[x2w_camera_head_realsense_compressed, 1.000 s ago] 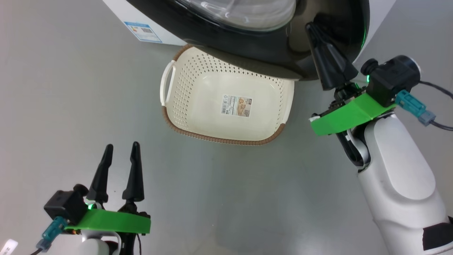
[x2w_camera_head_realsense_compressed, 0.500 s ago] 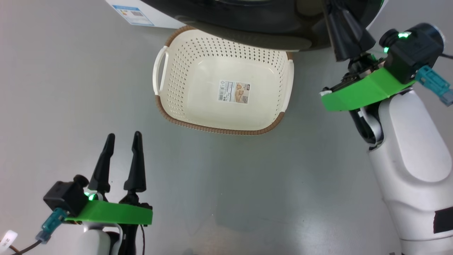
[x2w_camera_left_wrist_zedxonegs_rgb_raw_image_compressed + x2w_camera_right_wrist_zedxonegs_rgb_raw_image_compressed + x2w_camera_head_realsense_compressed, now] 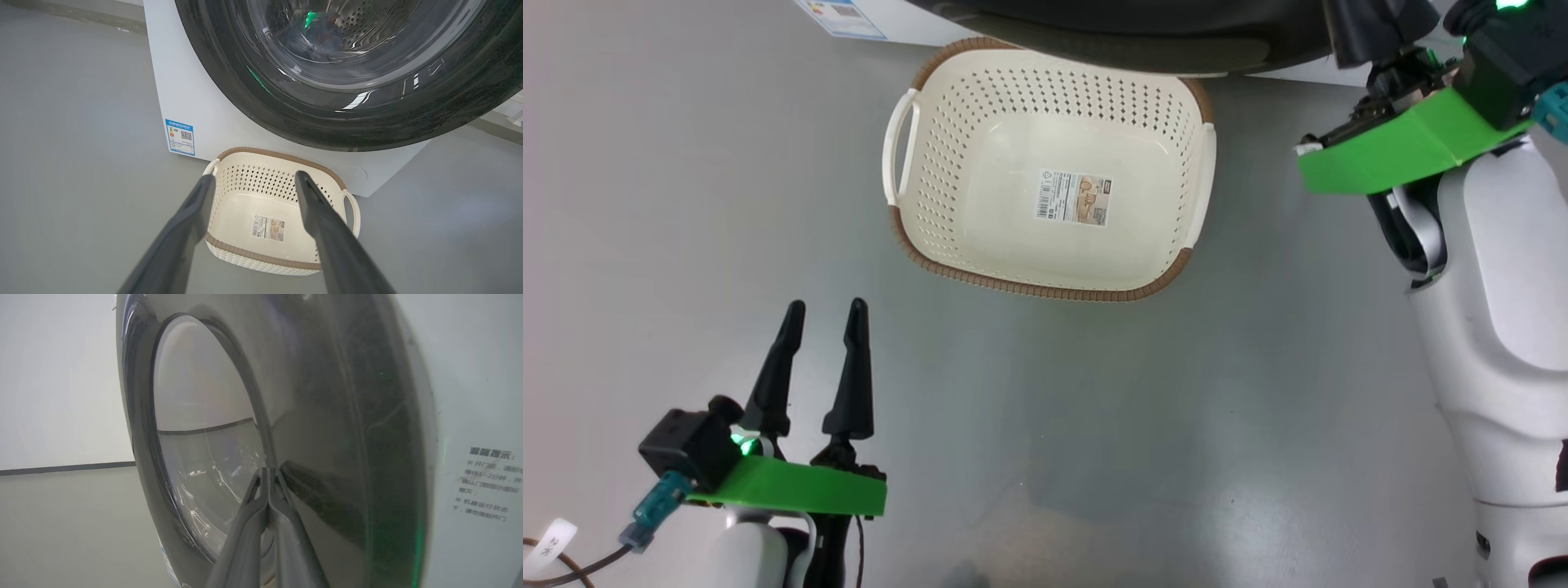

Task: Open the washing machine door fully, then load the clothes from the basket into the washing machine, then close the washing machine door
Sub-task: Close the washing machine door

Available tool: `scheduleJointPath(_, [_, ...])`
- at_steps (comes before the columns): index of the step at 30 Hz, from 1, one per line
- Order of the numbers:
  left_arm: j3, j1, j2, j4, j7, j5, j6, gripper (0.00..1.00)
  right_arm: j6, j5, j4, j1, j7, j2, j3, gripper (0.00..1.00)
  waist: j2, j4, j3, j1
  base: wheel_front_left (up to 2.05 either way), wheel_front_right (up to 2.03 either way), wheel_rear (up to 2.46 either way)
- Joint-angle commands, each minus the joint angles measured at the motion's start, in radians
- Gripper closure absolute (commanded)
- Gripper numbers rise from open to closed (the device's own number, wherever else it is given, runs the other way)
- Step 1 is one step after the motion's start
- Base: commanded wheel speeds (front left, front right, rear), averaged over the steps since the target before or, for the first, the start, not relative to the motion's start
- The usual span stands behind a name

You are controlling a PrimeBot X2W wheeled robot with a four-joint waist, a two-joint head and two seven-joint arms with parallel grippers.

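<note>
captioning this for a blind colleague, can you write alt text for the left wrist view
An empty cream basket sits on the grey floor by a white washing machine whose round black door looks closed, bluish fabric dim behind its glass. The open left gripper frames the basket.

One basket [image 3: 941, 192], one washing machine [image 3: 192, 94], one door [image 3: 261, 104], one left end effector [image 3: 827, 307], one right end effector [image 3: 268, 470]

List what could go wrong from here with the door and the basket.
1. The right gripper, jaws shut, is tip-first at the glossy washing machine door; it might skid across the curved face instead of pushing it home.
2. The empty basket sits just below the door, close to the washing machine; a slipping arm, or the robot rolling forward, could knock it.
</note>
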Motion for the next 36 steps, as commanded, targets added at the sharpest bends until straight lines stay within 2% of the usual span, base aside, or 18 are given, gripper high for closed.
scheduleJointPath(1, [0.032, -0.001, 0.021, -0.013, -0.008, 0.010, -0.005, 0.00, 0.001, -0.002, -0.022, -0.016, -0.005, 0.013, 0.012, 1.00, 0.0000, 0.001, 0.001, 0.0000, 0.00, 0.00, 0.00])
scheduleJointPath(13, [0.012, -0.005, 0.021, 0.007, -0.008, 0.047, -0.010, 0.00, 0.001, -0.042, 0.075, -0.123, -0.005, -0.049, -0.016, 1.00, 0.0000, 0.020, 0.004, 0.0000, 0.00, 0.00, 0.00])
scheduleJointPath(20, [-0.053, -0.048, 0.021, 0.024, -0.008, 0.075, -0.011, 0.00, 0.001, -0.085, 0.181, -0.190, -0.005, -0.080, -0.091, 1.00, 0.0000, 0.047, 0.000, 0.0000, 0.00, 0.00, 0.00])
scheduleJointPath(25, [-0.062, -0.071, 0.021, 0.021, -0.008, 0.072, -0.011, 0.00, 0.001, -0.104, 0.225, -0.214, -0.005, -0.087, -0.135, 1.00, 0.0000, 0.054, -0.007, 0.0000, 0.00, 0.00, 0.00])
scheduleJointPath(36, [-0.026, -0.064, 0.021, 0.027, -0.008, 0.068, -0.011, 0.00, 0.001, -0.061, 0.172, -0.108, -0.005, -0.060, -0.117, 1.00, 0.0000, 0.016, -0.075, 0.0000, 0.00, 0.00, 0.00])
